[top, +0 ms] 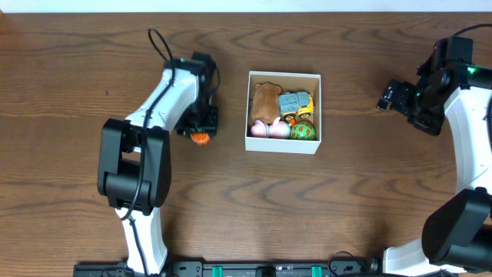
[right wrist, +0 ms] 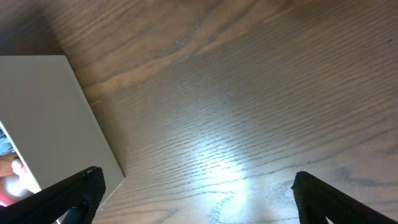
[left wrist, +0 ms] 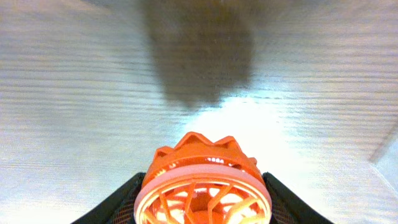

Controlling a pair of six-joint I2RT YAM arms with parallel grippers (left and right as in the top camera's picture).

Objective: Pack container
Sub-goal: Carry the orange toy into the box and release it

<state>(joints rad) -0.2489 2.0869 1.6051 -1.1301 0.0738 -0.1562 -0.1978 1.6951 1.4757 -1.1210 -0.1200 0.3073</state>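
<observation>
Currently the left gripper [top: 200, 132] is found clamped on an orange toy [left wrist: 202, 186], its fingers [left wrist: 115, 202] pressed against the toy's sides, near the container [top: 283, 144], which is set mid-table with its opening upward. The right gripper [right wrist: 199, 180] is held with fingers apart and empty, beside the box's opposite wall. Risks are judged as follows: the rounded, ribbed toy may be squeezed out of the grip during carriage; the near rim may be struck if height is not gained; little room is left inside, a brown toy [top: 266, 100], a toy truck [top: 296, 104] and a green ball [top: 303, 131] being lodged there, so the piece may be perched on them and tipped out
</observation>
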